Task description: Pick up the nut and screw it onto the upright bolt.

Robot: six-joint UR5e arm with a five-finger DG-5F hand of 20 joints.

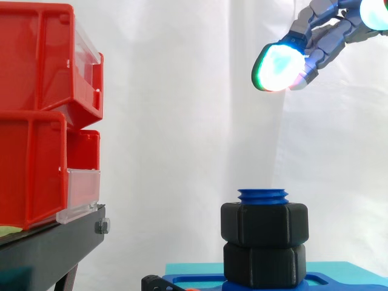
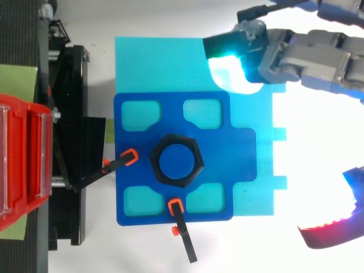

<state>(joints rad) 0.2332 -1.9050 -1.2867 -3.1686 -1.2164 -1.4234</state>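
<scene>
Side view: my hand (image 1: 324, 42) hangs up high, fingers loose, holding nothing. The nut (image 1: 264, 224) already sits on the bolt (image 1: 264, 195), just under its tip.

Top view: the nut (image 2: 153, 162) rings the bolt (image 2: 176, 161), with my hand (image 2: 310, 57) well off to the side. Screwing looks basically done, so I'd guess the next move is a tightness check at most.

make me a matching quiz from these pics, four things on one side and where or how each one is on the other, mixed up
1 nut
2 bolt
3 hand
4 bins

a red, stacked at the left
b blue, its top pokes out of the nut
c black, sitting around the bolt
d up high, open, holding nothing

Pairs: 1c, 2b, 3d, 4a
</scene>
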